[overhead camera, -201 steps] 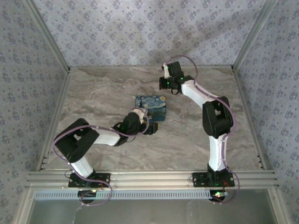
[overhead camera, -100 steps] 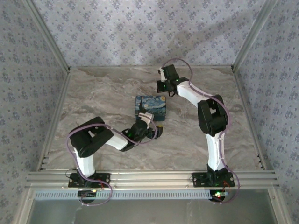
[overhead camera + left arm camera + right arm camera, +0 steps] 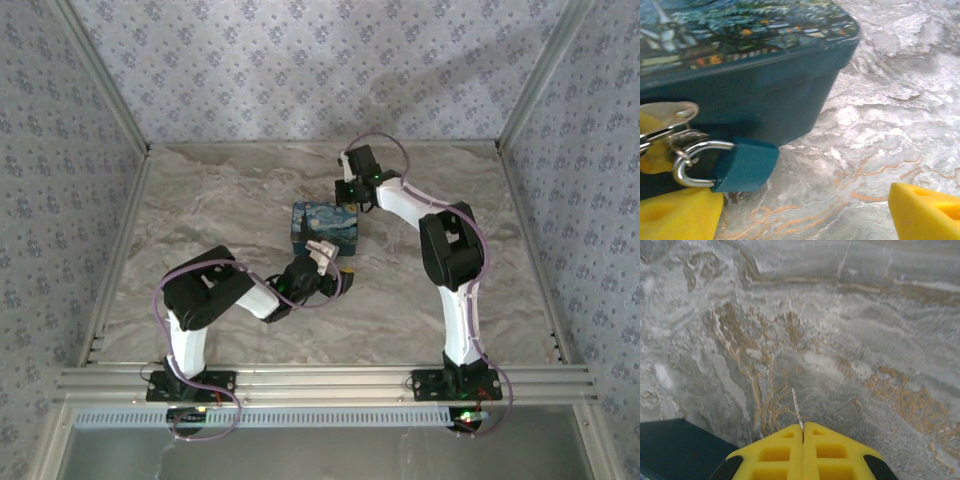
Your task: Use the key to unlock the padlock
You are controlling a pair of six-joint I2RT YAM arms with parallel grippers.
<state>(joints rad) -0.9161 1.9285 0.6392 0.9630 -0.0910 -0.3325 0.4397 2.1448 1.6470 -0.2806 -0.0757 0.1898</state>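
Looking at where you are, I'd call this the setup step: getting the padlock (image 3: 746,165) steadied before the key goes in. Your left end effector (image 3: 805,215) has its yellow fingers (image 3: 680,215) apart, and the teal lock body sits between them, much closer to the left one. It hangs off the hasp (image 3: 665,114) on the front of the blue box (image 3: 750,75), down close to the table (image 3: 880,130). Your right end effector (image 3: 802,432) is pinched together on the key (image 3: 796,407), with the thin blade poking out past the tips over bare table by the box's far side. Next move, I reckon: close the left on the lock body so it can't swing, then bring the key round to the keyhole, and I can't tell which way that faces. The left wrist view gives you the shackle (image 3: 687,162) through the hasp. The overhead doesn't, but it does tell you key and lock are well apart, with the box between them.
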